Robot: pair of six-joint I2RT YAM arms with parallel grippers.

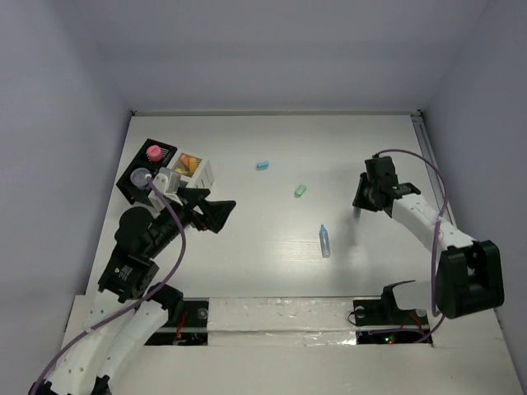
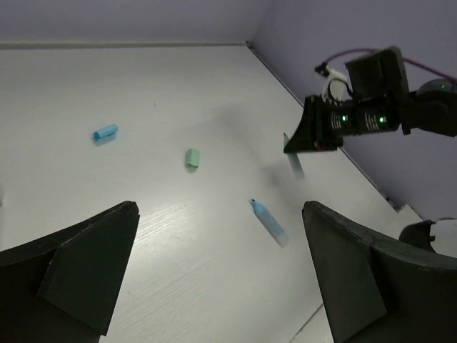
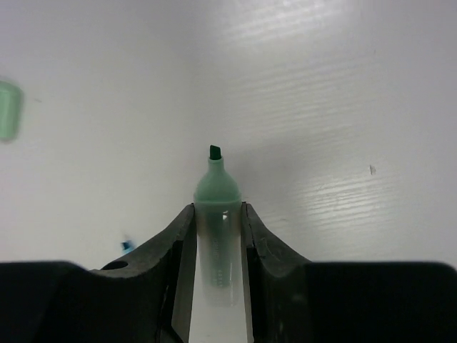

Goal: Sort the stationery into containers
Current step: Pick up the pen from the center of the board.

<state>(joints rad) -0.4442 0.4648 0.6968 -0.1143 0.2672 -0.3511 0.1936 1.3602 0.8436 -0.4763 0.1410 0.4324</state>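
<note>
The right gripper was clamped on a green chisel-tipped highlighter with a clear barrel. The pen's long axis ran crosswise to the fingers, and its dark tip pointed up, away from the white table. The left wrist view added what the close-up could not: the pen hung below that gripper, steeply tilted and clear of the surface.

From above, a blue uncapped highlighter lay flat mid-table, its narrow end towards the far side. A stubby green cap and a blue cap lay apart beyond it.

Only the top view showed the black ribbed tray and the adjoining white box (far left), with the left gripper beside them, its jaws spread wide and holding nothing.
</note>
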